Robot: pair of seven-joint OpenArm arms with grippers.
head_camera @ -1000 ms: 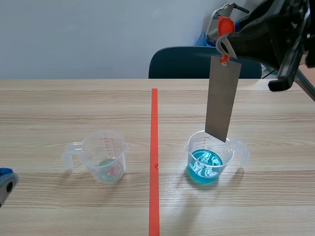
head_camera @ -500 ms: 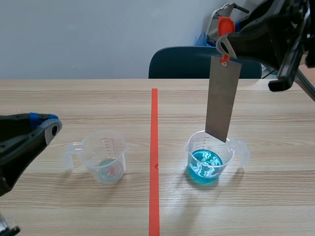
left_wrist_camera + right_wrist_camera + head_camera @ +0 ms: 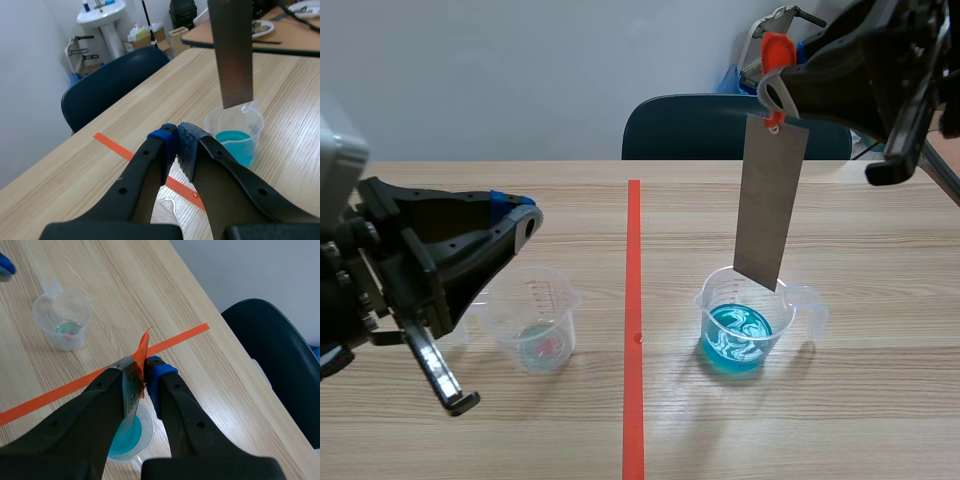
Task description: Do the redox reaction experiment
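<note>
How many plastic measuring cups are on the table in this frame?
2. The near-empty measuring cup left of the tape line; the blue-liquid measuring cup right of it, below the hanging metal strip. None appears hidden.

Metal strip (image 3: 772, 205) plain grey, orange-red tab (image 3: 777, 50) on top. Right-arm side of the orange-red tape line (image 3: 634, 300): clear cup (image 3: 745, 320), bright blue liquid, white swirls. Other side: clear beaker (image 3: 535, 318), red scale marks, pale greenish dregs. Table (image 3: 470, 200) light wood grain. Chair (image 3: 690, 130) dark blue.
</note>
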